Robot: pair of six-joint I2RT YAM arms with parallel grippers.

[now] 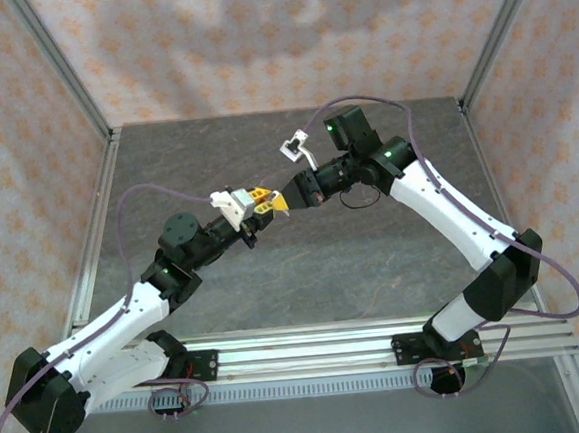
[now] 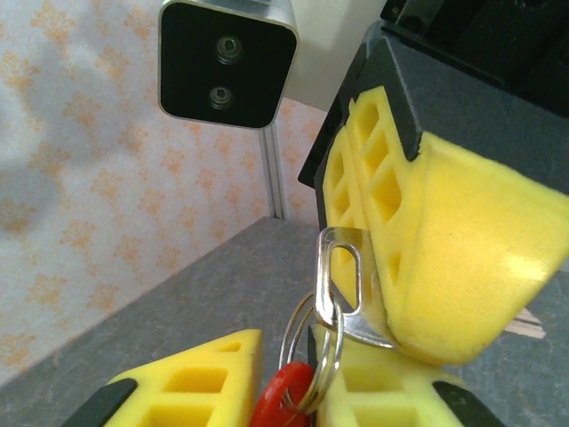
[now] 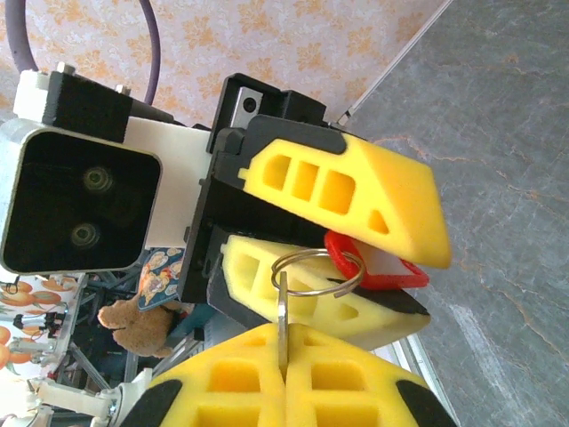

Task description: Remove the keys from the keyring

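Looking from the right wrist you see the left gripper [image 3: 428, 285] closing on the red keyring [image 3: 345, 248], and from the left wrist the key [image 2: 363, 322], holed head up, sticking lengthwise out of the right gripper's [image 3: 284, 391] tight pinch toward it.

Clamped midair, left fingers [image 3: 356, 187] meet right fingers [image 2: 471, 258].
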